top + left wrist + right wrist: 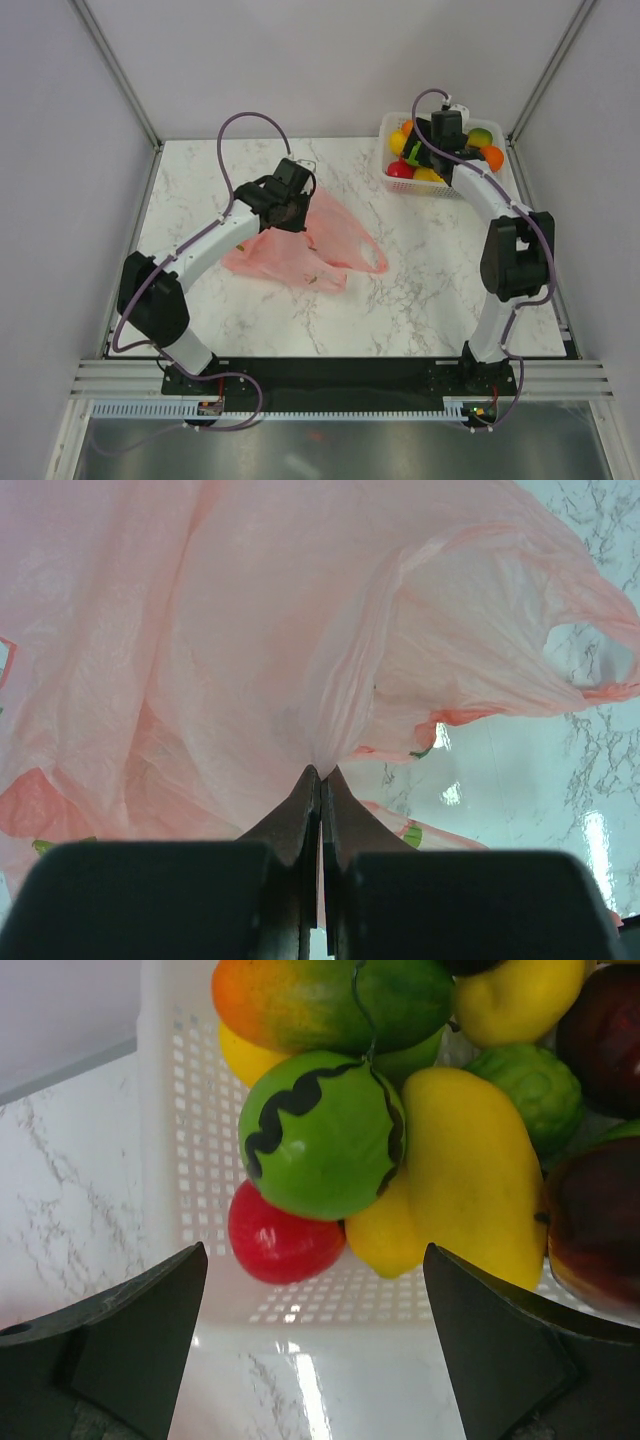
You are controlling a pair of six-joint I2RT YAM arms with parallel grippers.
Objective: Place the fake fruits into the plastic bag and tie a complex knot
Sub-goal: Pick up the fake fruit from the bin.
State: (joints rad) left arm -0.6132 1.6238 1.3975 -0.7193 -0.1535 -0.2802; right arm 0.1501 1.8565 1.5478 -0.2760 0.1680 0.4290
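Note:
The pink plastic bag (310, 245) lies crumpled mid-table, one handle loop (365, 262) pointing right. My left gripper (290, 205) is shut on a pinch of the bag's upper edge; in the left wrist view the closed fingertips (322, 772) clamp the pink film (300, 630). The fake fruits (440, 150) sit in the white lattice basket (392, 128) at the back right. My right gripper (447, 128) hovers open over them. In the right wrist view (315, 1260) a green striped fruit (320, 1135), a red one (283, 1238) and a yellow one (465, 1175) lie just ahead of the spread fingers. No knot shows.
Grey walls and metal frame posts enclose the marble table (430, 290). The basket stands close to the back right corner. The bag's handle loop opens over bare marble (590, 660) in the left wrist view.

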